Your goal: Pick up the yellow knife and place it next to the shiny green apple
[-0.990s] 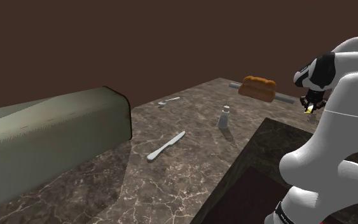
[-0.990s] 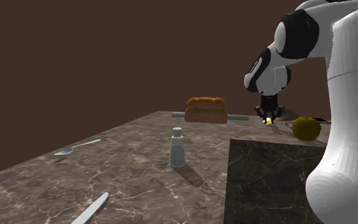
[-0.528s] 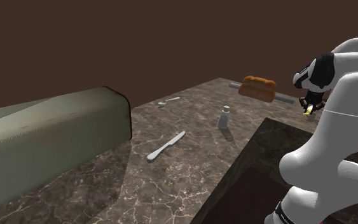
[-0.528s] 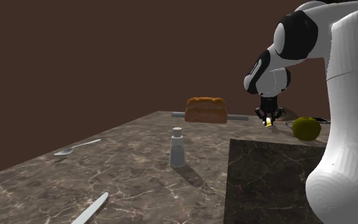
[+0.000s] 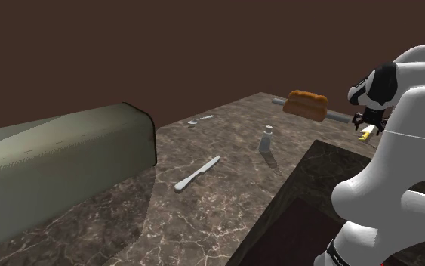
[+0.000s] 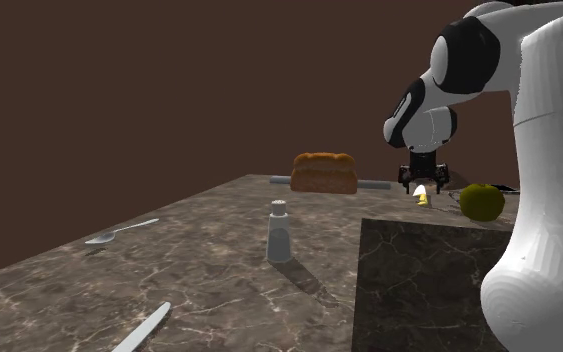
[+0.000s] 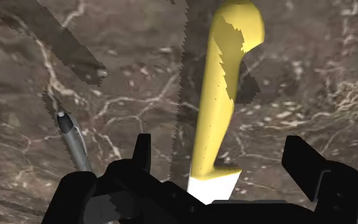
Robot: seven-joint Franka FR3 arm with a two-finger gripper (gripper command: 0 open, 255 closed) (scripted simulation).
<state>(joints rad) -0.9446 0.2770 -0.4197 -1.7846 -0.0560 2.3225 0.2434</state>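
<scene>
Sprawling dk marble counter (image 6: 209, 255) below claw (image 6: 425, 184), brown wall (image 6: 169, 80)

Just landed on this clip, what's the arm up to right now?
The white Franka arm has its black gripper low over the marble counter, right beside the green apple. The yellow-handled knife lies between the fingers, which stand apart and do not touch it, so it is not held. It appears to rest on the counter close to the apple, so the placing looks done or nearly so.
</scene>
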